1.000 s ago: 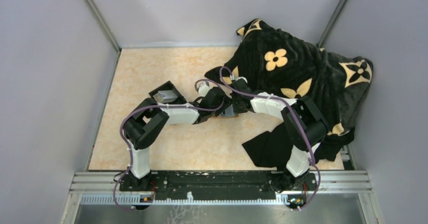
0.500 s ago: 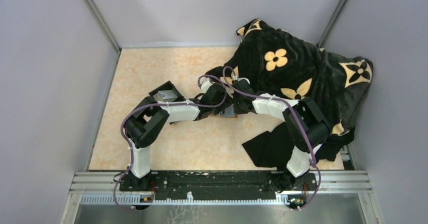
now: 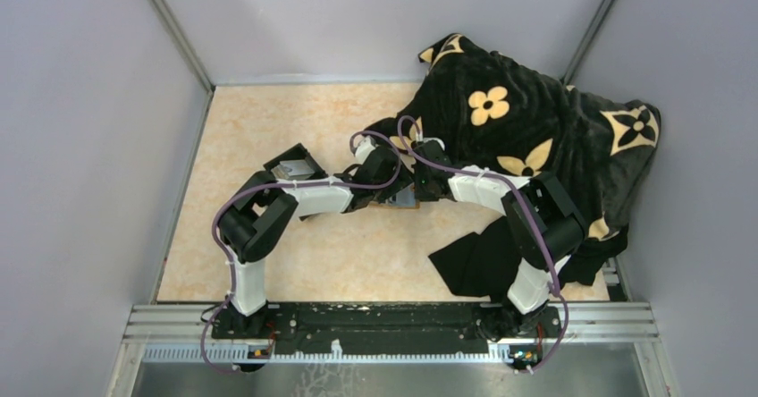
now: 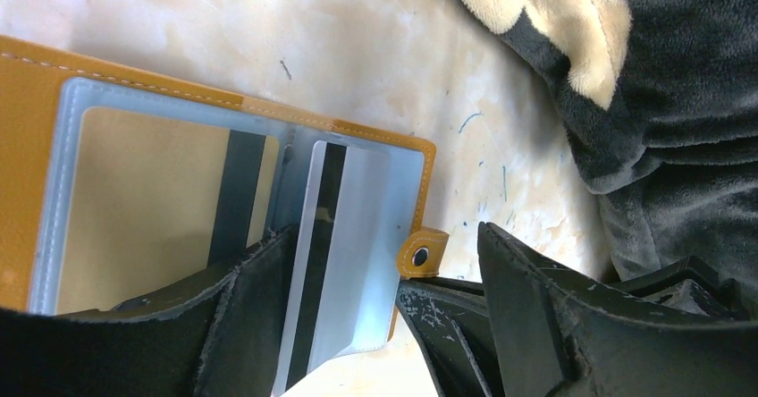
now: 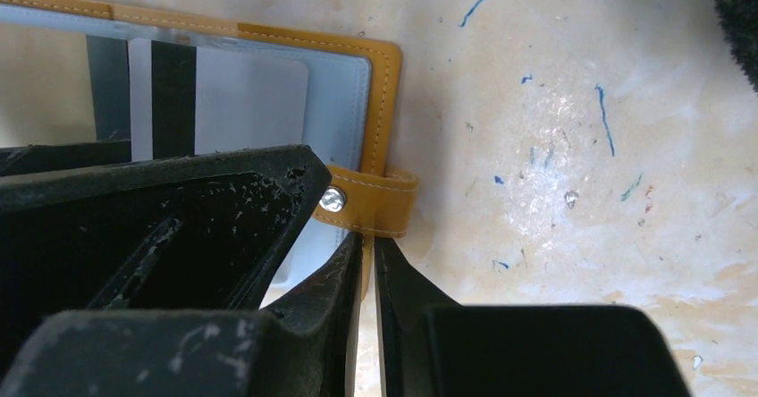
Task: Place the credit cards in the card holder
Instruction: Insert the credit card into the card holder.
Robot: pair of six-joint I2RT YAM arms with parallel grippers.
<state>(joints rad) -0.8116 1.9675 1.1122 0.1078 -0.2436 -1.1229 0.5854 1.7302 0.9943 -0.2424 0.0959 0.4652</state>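
Observation:
The orange-tan card holder lies open on the marbled table, its clear pockets facing up. A golden-tan card with a dark stripe sits in the left pocket. A silver credit card with a black stripe stands tilted in the right pocket, leaning by my left gripper's left finger. My left gripper is open, with a wide gap on the card's other side. My right gripper is shut on the card holder's edge, just below the snap tab. In the top view both grippers meet at mid-table.
A black open box stands just behind the left forearm, partly under it. A black blanket with tan flowers is heaped at the back right, close to the grippers. A black cloth lies under the right arm.
My left gripper's jaws have spread wider, away from the silver card. Both wrists stayed almost in place.

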